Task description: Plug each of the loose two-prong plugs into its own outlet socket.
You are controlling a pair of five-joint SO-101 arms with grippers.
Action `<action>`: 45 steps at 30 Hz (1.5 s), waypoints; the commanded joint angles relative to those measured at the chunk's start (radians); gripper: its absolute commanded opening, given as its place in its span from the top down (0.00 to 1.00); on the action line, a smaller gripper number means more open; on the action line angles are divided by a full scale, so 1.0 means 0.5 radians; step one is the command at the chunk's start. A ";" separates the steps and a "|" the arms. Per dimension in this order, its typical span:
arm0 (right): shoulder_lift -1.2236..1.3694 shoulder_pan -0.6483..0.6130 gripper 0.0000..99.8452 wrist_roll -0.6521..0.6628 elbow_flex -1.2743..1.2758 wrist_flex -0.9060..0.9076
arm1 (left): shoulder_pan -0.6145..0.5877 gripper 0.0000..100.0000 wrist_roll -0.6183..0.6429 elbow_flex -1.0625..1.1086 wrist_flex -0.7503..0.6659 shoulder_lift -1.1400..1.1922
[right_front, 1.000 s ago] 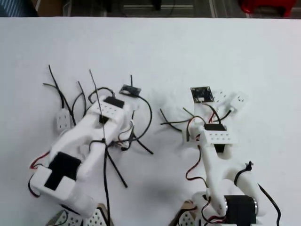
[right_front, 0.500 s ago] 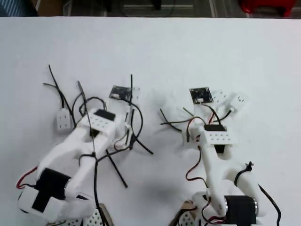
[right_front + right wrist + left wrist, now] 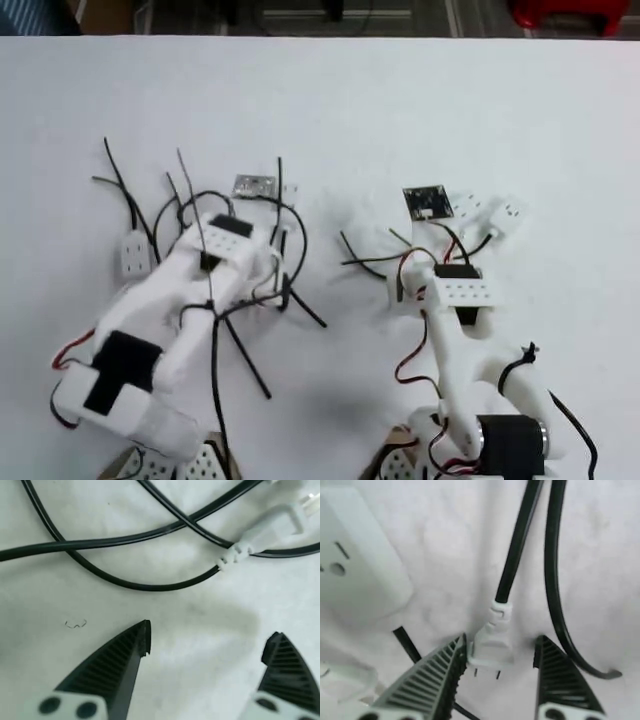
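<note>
Slightly farther forward than before, the left gripper [image 3: 501, 641], jaws parted, straddles a white plug [image 3: 490, 652] near an outlet socket [image 3: 355, 560]. The right gripper [image 3: 209, 636] gapes wide near a second plug [image 3: 272, 526].

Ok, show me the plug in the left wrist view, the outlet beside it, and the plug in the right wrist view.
First plug [image 3: 492, 647]: left wrist view, on its white body behind the prongs.
Outlet socket [image 3: 365, 580]: left wrist view, on its white face.
Second plug [image 3: 272, 526]: right wrist view, on its white body.

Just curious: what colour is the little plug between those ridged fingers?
The plug is white, its cord black; the left wrist view shows it best.
</note>
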 commanded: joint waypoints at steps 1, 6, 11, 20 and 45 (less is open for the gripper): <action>-0.069 -0.020 0.64 0.021 -0.006 0.020 | -0.041 0.82 0.052 -0.095 0.000 0.051; -0.069 -0.020 0.64 0.021 -0.006 0.020 | -0.026 0.97 -0.092 -0.095 -0.012 0.041; -0.069 -0.020 0.64 0.021 -0.006 0.020 | -0.038 0.98 -0.012 -0.098 -0.009 0.041; -0.072 -0.023 0.64 0.025 -0.009 0.044 | -0.130 0.98 0.138 -0.153 -0.012 0.041; -0.069 -0.023 0.64 0.025 -0.012 0.044 | -0.167 0.77 0.196 -0.206 -0.006 0.048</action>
